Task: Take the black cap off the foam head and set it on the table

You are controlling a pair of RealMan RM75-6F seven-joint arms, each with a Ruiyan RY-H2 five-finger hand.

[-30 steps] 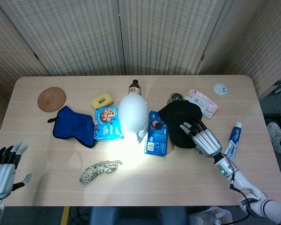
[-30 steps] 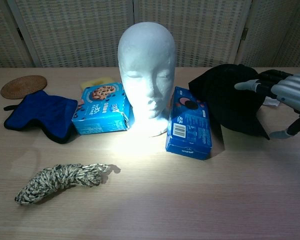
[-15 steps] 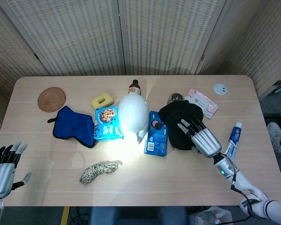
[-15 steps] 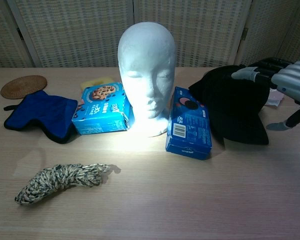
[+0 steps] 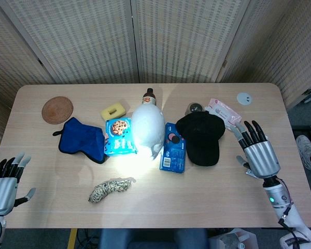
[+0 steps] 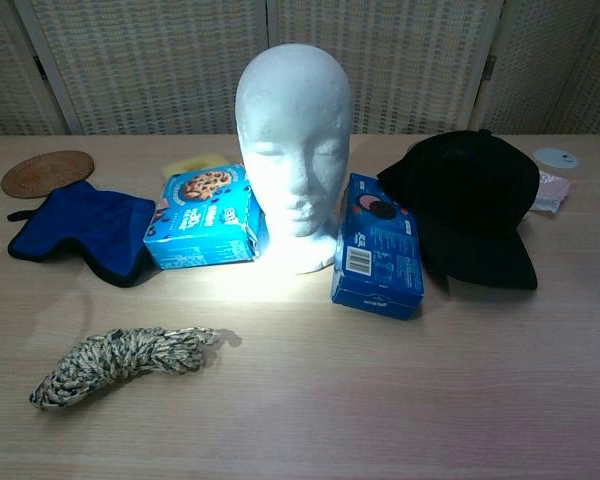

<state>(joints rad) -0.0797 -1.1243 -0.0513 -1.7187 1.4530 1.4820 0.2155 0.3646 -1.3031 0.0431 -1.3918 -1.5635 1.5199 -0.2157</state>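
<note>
The black cap lies on the table to the right of the bare white foam head, with a blue cookie box between them. My right hand hovers right of the cap, apart from it, fingers spread and holding nothing. Only a fingertip of it shows in the chest view. My left hand hangs at the table's front left corner, fingers apart, empty.
Two blue cookie boxes flank the head. A blue eye mask, a cork coaster, a yellow sponge, a bottle, a rope coil, a toothpaste tube and a pink packet also lie on the table.
My right hand has let go of the cap and drawn back to the right, off the cap. The cap now lies still on the table. The left hand barely moved.
</note>
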